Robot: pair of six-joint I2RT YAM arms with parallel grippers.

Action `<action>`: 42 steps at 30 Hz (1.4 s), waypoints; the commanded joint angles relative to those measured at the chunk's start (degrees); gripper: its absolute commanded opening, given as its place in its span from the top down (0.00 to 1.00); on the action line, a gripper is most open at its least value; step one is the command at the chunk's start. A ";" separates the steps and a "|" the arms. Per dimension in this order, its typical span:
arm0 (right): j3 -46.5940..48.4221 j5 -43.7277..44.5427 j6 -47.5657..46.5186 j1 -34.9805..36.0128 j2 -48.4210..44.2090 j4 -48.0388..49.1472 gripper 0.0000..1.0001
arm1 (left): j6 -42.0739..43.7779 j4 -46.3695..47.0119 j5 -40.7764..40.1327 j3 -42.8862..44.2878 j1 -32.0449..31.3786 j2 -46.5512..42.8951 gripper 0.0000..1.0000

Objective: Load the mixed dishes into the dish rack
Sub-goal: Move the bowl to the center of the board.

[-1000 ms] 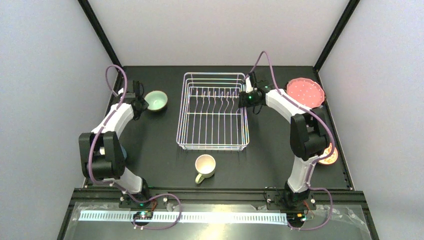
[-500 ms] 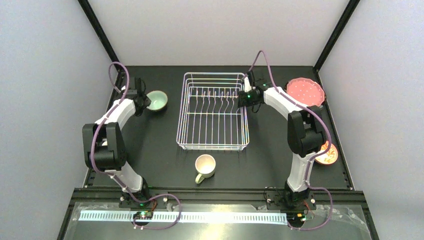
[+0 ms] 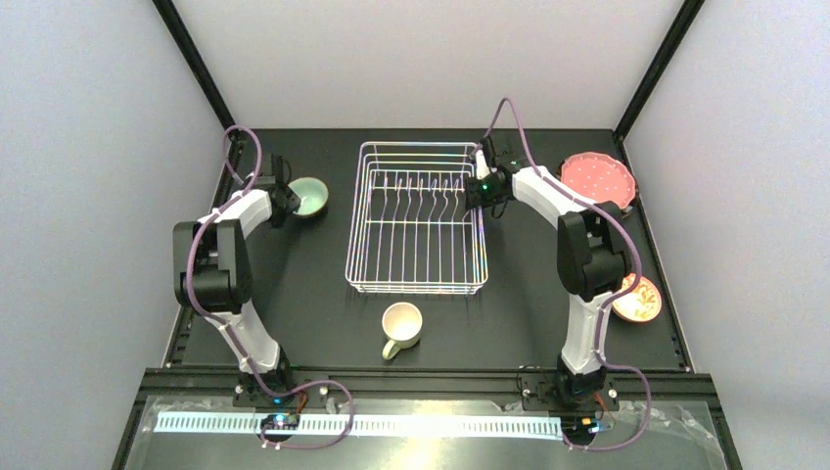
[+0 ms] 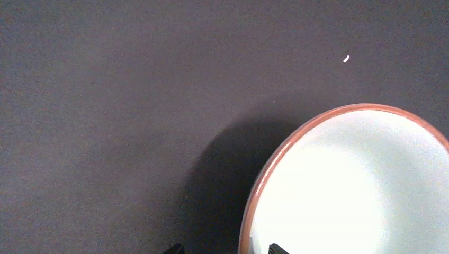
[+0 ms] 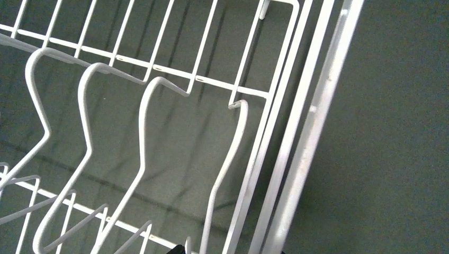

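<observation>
Left wrist view: left gripper [image 4: 223,250] is spread open, one finger on each side of the rim of the pale-green bowl [image 4: 344,185], not squeezing it. The bowl sits on the surface [image 4: 106,106], left of the dish rack [image 3: 416,287]. Right gripper [image 5: 229,250] is open too, over the rack's right edge.
</observation>
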 commanded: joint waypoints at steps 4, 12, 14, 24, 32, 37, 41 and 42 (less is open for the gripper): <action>3.66 1.04 -1.25 0.31 1.65 -2.31 0.13 | -1.86 3.05 -0.37 2.41 0.34 3.43 0.13; 6.13 1.81 -2.02 0.31 2.59 -3.67 0.13 | -3.00 2.92 -2.03 2.76 0.29 4.08 0.48; 6.65 1.97 -2.06 0.27 2.81 -3.96 0.13 | -3.19 2.03 -3.11 2.71 0.30 3.72 0.55; 6.86 2.00 -1.75 0.31 3.17 -4.08 0.13 | -2.01 -2.74 -9.82 1.23 0.40 0.78 0.68; 6.40 2.14 -1.72 0.30 2.80 -4.24 0.13 | -2.51 -3.55 -12.10 -4.30 2.38 -3.47 0.68; 6.47 1.96 -1.54 0.31 2.88 -4.32 0.13 | -2.15 -3.63 -12.95 -7.04 4.27 -6.32 0.67; 6.69 1.54 -1.31 0.30 3.16 -4.34 0.13 | -1.44 -3.32 -11.59 -7.46 5.25 -6.68 0.58; 6.77 1.44 -1.32 0.31 3.26 -4.33 0.13 | -1.14 -3.25 -11.16 -7.38 5.28 -6.66 0.54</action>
